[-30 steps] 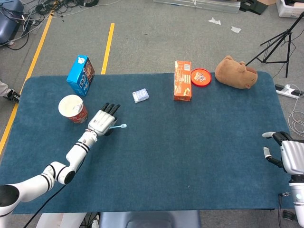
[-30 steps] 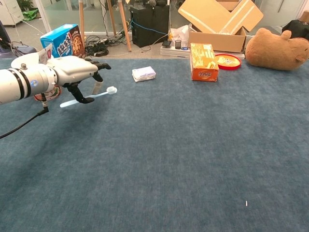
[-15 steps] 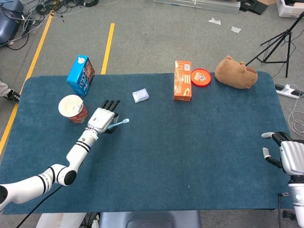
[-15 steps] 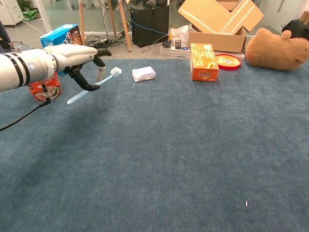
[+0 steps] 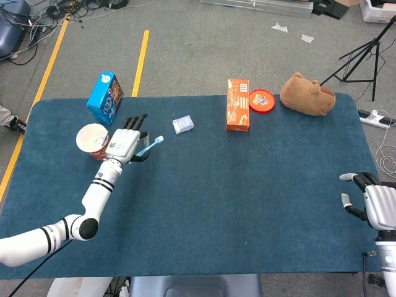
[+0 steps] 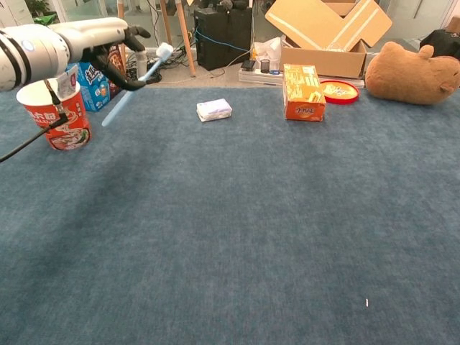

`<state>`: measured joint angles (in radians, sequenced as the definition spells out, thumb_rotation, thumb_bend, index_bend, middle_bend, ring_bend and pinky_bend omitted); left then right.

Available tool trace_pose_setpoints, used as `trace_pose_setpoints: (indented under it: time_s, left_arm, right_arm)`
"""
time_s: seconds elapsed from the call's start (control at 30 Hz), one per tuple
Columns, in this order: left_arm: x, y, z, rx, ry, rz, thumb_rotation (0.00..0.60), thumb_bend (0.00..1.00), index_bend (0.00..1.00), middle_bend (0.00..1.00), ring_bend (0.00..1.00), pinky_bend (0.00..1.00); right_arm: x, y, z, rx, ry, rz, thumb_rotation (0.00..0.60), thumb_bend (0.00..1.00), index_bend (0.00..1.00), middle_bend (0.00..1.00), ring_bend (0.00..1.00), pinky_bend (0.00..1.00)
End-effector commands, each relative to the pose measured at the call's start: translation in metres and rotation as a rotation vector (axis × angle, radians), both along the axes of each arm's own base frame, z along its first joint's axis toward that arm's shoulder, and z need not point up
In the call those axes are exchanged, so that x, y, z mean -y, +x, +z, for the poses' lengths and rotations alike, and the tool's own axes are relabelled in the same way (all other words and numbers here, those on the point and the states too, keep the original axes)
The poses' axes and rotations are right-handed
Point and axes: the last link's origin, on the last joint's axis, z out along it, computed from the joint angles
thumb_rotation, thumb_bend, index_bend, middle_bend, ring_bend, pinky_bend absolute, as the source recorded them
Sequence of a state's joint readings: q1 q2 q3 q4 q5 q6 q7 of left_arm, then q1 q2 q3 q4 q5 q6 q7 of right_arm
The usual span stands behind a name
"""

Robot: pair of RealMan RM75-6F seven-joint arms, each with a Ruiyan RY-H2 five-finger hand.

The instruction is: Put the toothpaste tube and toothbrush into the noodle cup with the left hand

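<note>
My left hand (image 5: 124, 143) is raised above the table just right of the red noodle cup (image 5: 93, 140). It pinches a light-blue toothbrush (image 5: 149, 147), which tilts with its head up and to the right. In the chest view the hand (image 6: 100, 37) holds the toothbrush (image 6: 136, 81) above and to the right of the cup (image 6: 56, 116). A white tube-like end (image 6: 67, 80) sticks out of the cup; it looks like the toothpaste tube. My right hand (image 5: 366, 201) hangs at the table's right edge with its fingers apart, holding nothing.
A blue box (image 5: 105, 98) stands behind the cup. A small white packet (image 5: 183, 124), an orange box (image 5: 238, 104), a red dish (image 5: 261, 100) and a brown plush toy (image 5: 307, 94) line the far side of the blue table (image 5: 247, 204).
My left hand has lifted the toothbrush off the table and raised it almost straight up beside the cup. The brush now tilts more steeply. The right hand has barely moved.
</note>
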<state>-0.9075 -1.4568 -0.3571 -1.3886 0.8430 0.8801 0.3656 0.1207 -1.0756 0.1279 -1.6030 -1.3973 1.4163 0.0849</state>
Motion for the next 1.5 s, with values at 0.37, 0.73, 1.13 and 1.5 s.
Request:
trace_pose_setpoints:
  time_s: [0.37, 0.73, 1.13, 1.5]
  left_arm:
    - [-0.024, 0.004, 0.04, 0.175, 0.12, 0.076, 0.6, 0.35, 0.67, 0.0, 0.0, 0.0]
    - [-0.028, 0.005, 0.048, 0.232, 0.152, 0.053, 0.6, 0.35, 0.68, 0.0, 0.0, 0.0]
    - [-0.043, -0.002, 0.056, 0.231, 0.191, 0.072, 0.6, 0.36, 0.68, 0.0, 0.0, 0.0]
    - [-0.055, -0.017, 0.067, 0.244, 0.225, 0.089, 0.6, 0.36, 0.68, 0.0, 0.0, 0.0]
  right_arm:
    - [-0.004, 0.005, 0.001, -0.003, -0.009, 0.019, 0.6, 0.35, 0.39, 0.42, 0.29, 0.56]
    - [-0.012, 0.013, 0.003, -0.012, -0.032, 0.043, 0.6, 0.35, 0.39, 0.42, 0.29, 0.56]
    - [-0.011, 0.018, 0.008, -0.035, -0.039, 0.062, 0.6, 0.35, 0.39, 0.42, 0.29, 0.56]
    - [-0.008, 0.03, 0.017, -0.119, -0.055, 0.076, 0.6, 0.35, 0.39, 0.42, 0.29, 0.56]
